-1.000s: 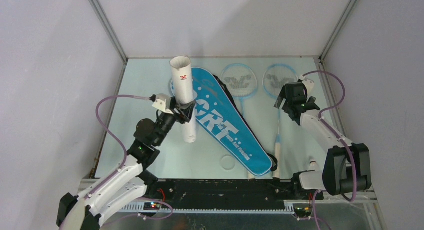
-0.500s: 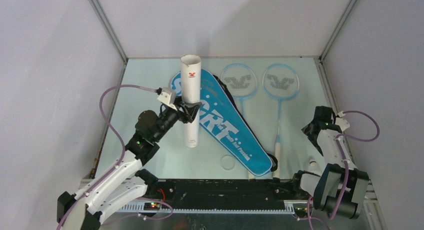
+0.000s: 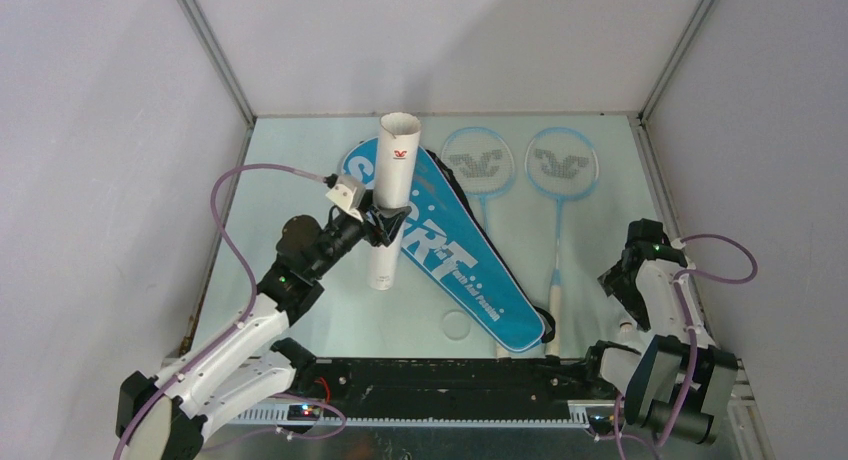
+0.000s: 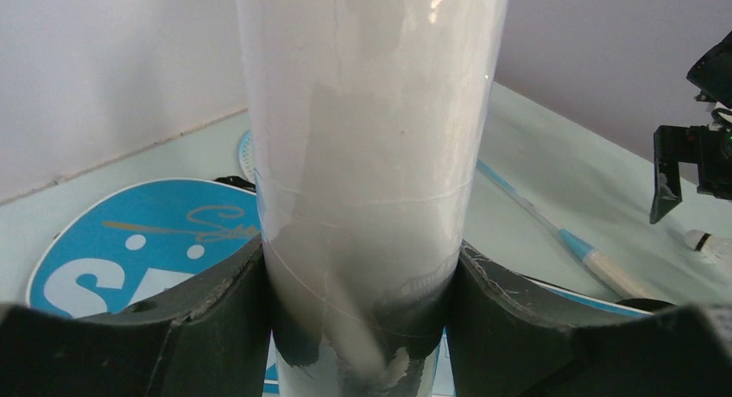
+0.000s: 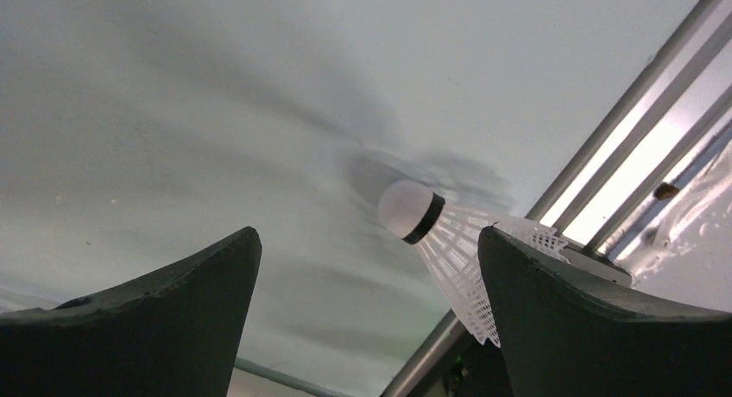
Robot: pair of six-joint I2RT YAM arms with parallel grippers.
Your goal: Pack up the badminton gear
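Zero items look packed so far. The racket nearer the bag [image 3: 478,165] and the racket to its right [image 3: 560,160] both lie bare on the surface [image 3: 300,180], heads twd the far edge, handles pointing at the near edge. The blue bag [image 3: 450,250] lies diagonally across the middle, wide end far, narrow end by the near edge; can't tell if it's unzipped.

The long white tube [image 3: 390,200] is the one item in hand. The left pincer [image 4: 362,328] is clamped on it from both sides, around the middle of its length. The tube stands roughly upright, open mouth up, over the left-centre of the surface beside the bag's wide end. Contents not visible.

The right pincer [image 5: 367,237] is spread wide, empty and low over the near right corner. A shuttlecock [image 5: 449,250] lies just ahead of its tips, nearer the right-hand finger and not touching, cork end away from the edge rail, skirt against it.

A small clear disc [image 3: 457,325] sits by the bag's narrow end – prob. the tube cap, unsure.

Left to do, I'd judge: shuttlecock into tube, then tube and rackets into bag — i.e. nearly all of it.
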